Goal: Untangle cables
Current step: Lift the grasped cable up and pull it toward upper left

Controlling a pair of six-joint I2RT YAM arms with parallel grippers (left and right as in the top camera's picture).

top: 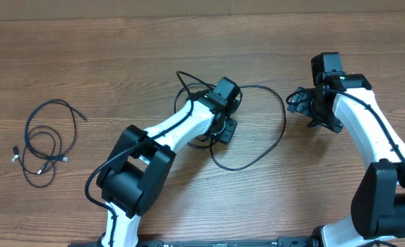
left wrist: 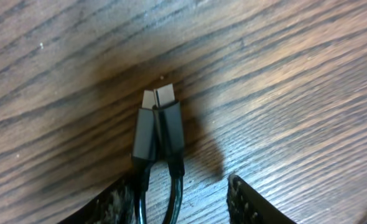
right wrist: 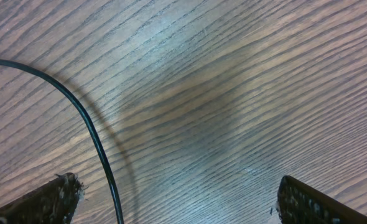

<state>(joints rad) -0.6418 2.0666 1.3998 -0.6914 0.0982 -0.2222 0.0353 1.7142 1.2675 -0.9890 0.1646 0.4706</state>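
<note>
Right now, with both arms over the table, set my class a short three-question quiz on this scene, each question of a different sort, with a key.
1. True or false: the right tool is clamped on a cable.
2. In the left wrist view, what lies between the fingers of the left tool? A) two plugs side by side B) a knot of cord C) nothing
3. Fill in: in the overhead view, the coiled cable that neither arm touches lies on the table's ____ side.

Key: 1 false, its fingers stand wide apart; 2 A; 3 left.
</note>
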